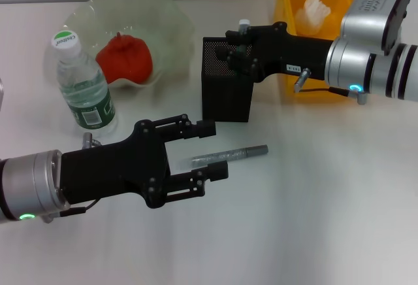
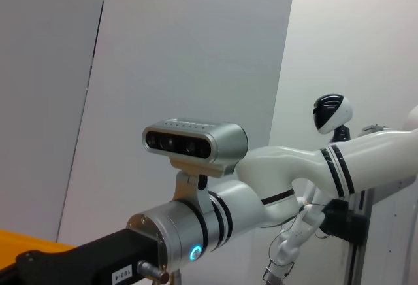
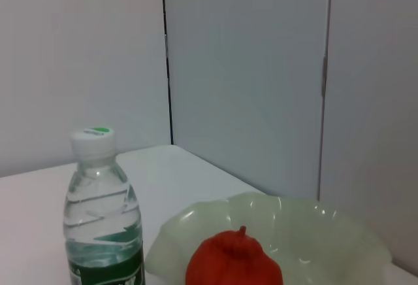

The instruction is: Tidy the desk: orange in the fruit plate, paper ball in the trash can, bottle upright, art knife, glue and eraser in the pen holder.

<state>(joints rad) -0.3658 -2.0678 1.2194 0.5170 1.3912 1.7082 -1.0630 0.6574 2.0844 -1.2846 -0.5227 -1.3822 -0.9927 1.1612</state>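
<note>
Bright even light, soft shadows, slight blur

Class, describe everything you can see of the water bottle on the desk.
The water bottle is clear plastic with a white cap topped by a green mark and a green label around its lower body. It stands upright on the white desk, capped and apparently full of water. It sits just in front of the pale green fruit plate, beyond the left hand. No hand touches it.

Red-orange orange [image 1: 124,57] in a pale green translucent plate [image 1: 171,17]. Clear bottle [image 1: 83,84], green label, white-and-green cap. Black mesh holder [image 1: 225,92]. Yellow-orange bin [image 1: 290,10]. Grey knife [image 1: 232,153]. White desk [image 1: 313,219].
</note>
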